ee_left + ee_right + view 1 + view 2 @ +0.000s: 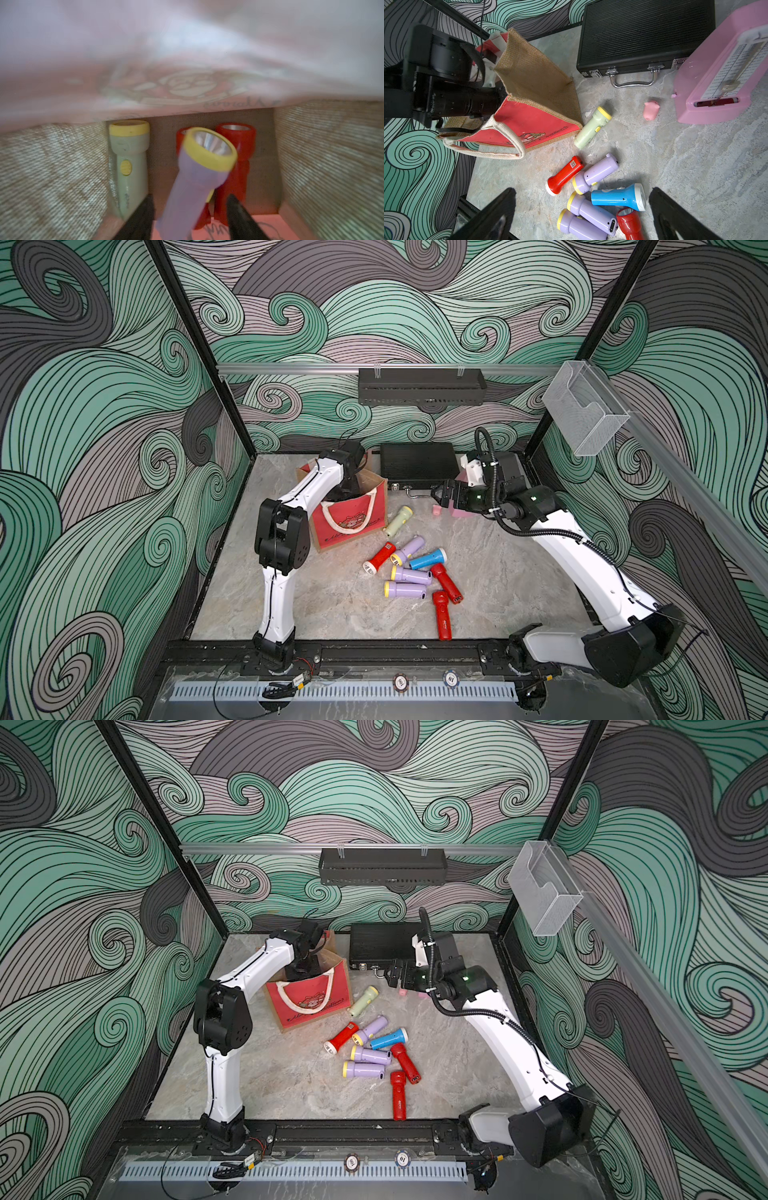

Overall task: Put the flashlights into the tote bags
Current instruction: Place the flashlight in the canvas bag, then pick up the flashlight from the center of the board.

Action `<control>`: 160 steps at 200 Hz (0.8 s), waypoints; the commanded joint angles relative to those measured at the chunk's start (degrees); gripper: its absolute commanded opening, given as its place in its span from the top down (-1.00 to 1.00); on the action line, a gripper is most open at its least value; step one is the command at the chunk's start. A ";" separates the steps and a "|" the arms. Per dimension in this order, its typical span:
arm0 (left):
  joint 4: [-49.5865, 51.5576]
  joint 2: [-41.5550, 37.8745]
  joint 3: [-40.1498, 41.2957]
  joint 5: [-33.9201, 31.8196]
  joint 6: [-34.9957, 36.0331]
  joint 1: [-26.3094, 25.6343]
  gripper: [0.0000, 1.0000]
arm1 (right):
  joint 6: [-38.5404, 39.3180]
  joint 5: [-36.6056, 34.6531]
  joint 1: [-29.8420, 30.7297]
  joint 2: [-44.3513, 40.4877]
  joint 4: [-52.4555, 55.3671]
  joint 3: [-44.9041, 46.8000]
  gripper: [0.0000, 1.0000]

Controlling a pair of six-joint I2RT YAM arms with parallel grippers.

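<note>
Lilac flashlight (197, 176) sits loose between left end effector's (190, 197) parted jaws.

Chip (400, 682) perhaps reads 100; neighbour chip (451, 678) 10.

The tote bag (353, 514) stands at the worktop's (498, 572) back left, the case (417, 464) behind it and to its right. The metronome (716, 72) sits right of the case, the lump (651, 110) near its left side. One flashlight (398, 520) lies beside the bag's right front corner. A cluster (411, 575) of seven others lies mid-worktop, before that one, several touching. In the bag, three flashlights (128, 166) sit at the bottom. A fourth flashlight (197, 176) tilts over them between the left tool's (189, 199) spread fingers (143, 218), touching neither.
</note>
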State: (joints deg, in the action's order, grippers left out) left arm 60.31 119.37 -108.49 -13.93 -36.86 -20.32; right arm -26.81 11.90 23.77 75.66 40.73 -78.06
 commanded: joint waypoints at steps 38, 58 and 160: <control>0.40 -7.96 0.12 -0.01 -0.32 0.35 -0.48 | -1.58 -1.84 -0.19 0.60 3.01 -0.85 -0.99; 0.21 -10.73 0.92 0.72 -0.28 0.35 -0.58 | -1.28 -1.62 -0.07 2.05 5.01 -2.28 -0.99; -15.70 -28.10 15.49 7.51 1.73 0.27 -0.97 | -8.21 -0.82 2.37 15.54 9.03 -7.91 -0.99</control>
State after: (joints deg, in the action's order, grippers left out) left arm 49.01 94.35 -93.82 -7.49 -36.62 -20.32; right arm -31.35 11.11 24.95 88.29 48.23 -84.07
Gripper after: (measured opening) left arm 0.986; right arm 0.996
